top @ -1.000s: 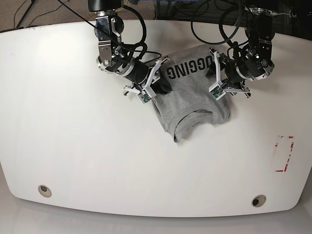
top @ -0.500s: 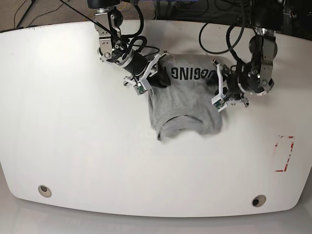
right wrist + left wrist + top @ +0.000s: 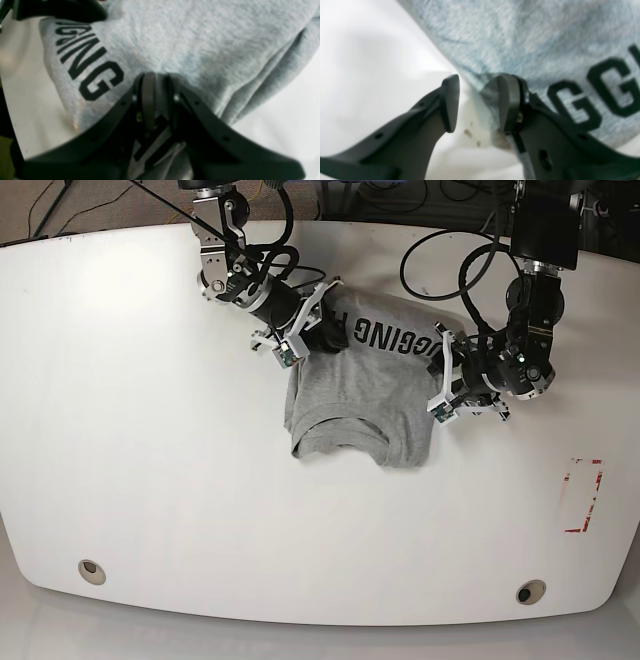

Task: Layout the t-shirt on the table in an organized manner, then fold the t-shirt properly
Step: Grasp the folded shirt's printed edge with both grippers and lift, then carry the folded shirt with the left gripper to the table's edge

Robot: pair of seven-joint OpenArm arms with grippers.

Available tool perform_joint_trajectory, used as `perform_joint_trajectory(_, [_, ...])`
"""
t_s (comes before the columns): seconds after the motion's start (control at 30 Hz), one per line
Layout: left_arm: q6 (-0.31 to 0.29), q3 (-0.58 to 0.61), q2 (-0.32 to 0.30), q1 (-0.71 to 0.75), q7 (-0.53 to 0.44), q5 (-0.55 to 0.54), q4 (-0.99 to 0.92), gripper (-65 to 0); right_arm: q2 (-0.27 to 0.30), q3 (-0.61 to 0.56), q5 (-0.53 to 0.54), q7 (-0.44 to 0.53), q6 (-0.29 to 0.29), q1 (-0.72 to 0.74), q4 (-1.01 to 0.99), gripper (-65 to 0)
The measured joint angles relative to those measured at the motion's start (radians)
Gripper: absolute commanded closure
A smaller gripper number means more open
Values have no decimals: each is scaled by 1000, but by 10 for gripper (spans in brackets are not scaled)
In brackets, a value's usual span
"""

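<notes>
The heather-grey t-shirt [image 3: 360,395] lies bunched on the white table [image 3: 150,440], with its black lettering toward the far edge and its neck opening toward the near edge. My right gripper [image 3: 305,345] is shut on a fold of the shirt beside the letters "GING", as the right wrist view [image 3: 158,80] shows. My left gripper [image 3: 442,385] is at the shirt's other side. In the left wrist view [image 3: 477,80] its jaws stand apart, and one finger [image 3: 507,100] touches the shirt's edge [image 3: 520,37] near the letters "GG". White table shows between them.
A red-lined rectangular mark [image 3: 583,495] is at the table's right. Two metal grommet holes [image 3: 91,571] [image 3: 530,591] sit near the front edge. Black cables [image 3: 440,240] hang behind the arms at the back edge.
Both arms have dragged the shirt to the left in the base view. The arm on that view's right has moved down along the shirt's side.
</notes>
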Motion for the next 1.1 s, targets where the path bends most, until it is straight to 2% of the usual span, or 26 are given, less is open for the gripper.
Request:
perform_joint_trajectory(0.2, [0,0,-27,26,13,-2,85,-225,0,29,-7,-19,-2,19,55,-86])
perform_joint_trajectory(0.47, [-1,-37,-27,40,53,-2,261,-225,2,69,-15,-168,4,52,235,-86])
perform_joint_trajectory(0.57, [0,-70,-3,26,46,-4,307,-225,1,101,-8,-211,8,66,307,-86])
perform_joint_trajectory(0.67, [4,-94,45,24,50,35,318,-225,0,143,-14,-251,3,70,382,-87])
perform_joint_trajectory(0.77, [3,-93,103,29,43,69,317,-225,6,190,-9,-250,6,72,426,-87])
perform_joint_trajectory(0.93, [13,-28,199,35,-120,130,312,-225,58,251,-8,-269,12,72,431,-87])
perform_joint_trajectory(0.97, [31,-10,211,40,-159,144,313,-225,69,260,-13,-269,11,70,431,-87])
perform_joint_trajectory(1.0, [76,15,229,48,-212,166,314,-225,80,270,-18,-270,11,68,428,-87])
perform_joint_trajectory(1.1, [162,63,266,85,-298,233,314,-225,99,296,-18,-269,12,65,428,-87])
